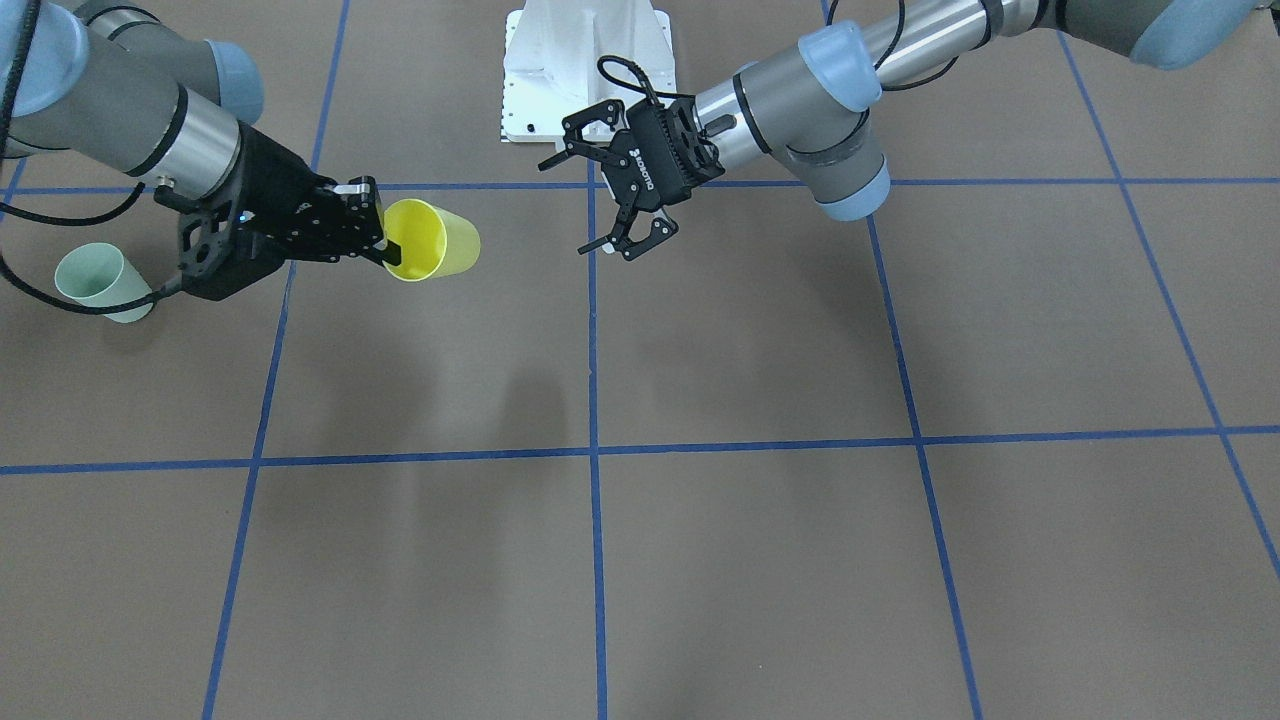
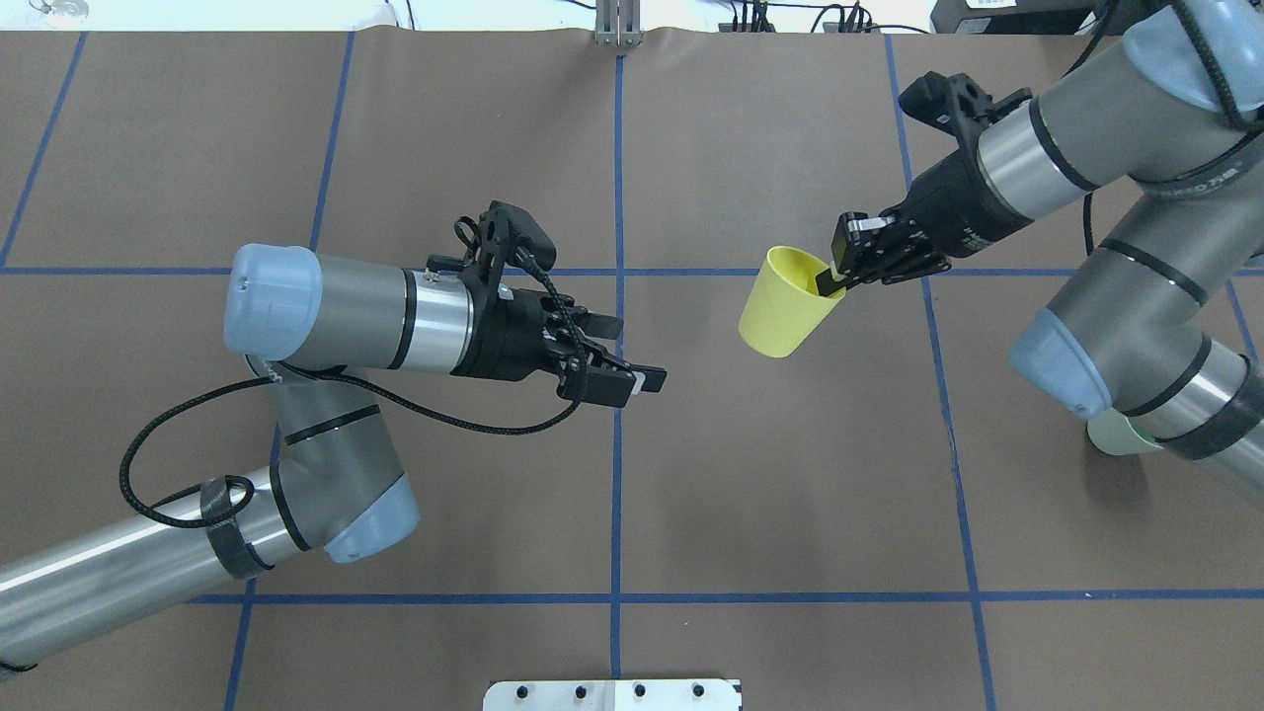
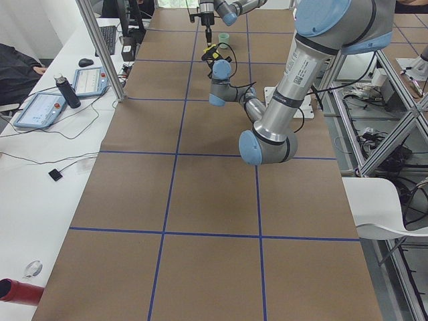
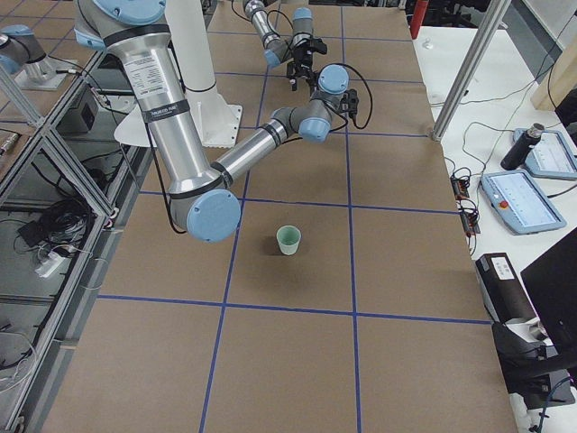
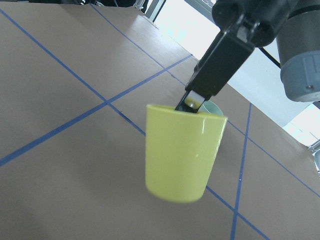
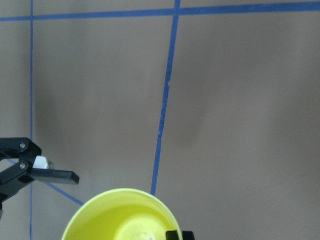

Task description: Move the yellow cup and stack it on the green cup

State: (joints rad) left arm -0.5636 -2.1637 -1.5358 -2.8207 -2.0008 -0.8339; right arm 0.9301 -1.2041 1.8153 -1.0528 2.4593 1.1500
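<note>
My right gripper (image 2: 839, 275) is shut on the rim of the yellow cup (image 2: 787, 304), one finger inside and one outside, and holds it tilted above the table. The same gripper (image 1: 385, 240) and cup (image 1: 432, 240) show in the front view. My left gripper (image 2: 637, 355) is open and empty, a short way from the cup and pointing toward it. The left wrist view shows the yellow cup (image 5: 182, 152) hanging from the right gripper's fingers (image 5: 200, 97). The green cup (image 1: 95, 282) stands upright on the table by the right arm, half hidden under it in the overhead view (image 2: 1121, 434).
The table is brown paper with a grid of blue tape lines (image 1: 593, 450). The white robot base (image 1: 588, 70) sits at the robot's edge of the table. Laptops and a bottle (image 4: 516, 149) are on a side bench off the table.
</note>
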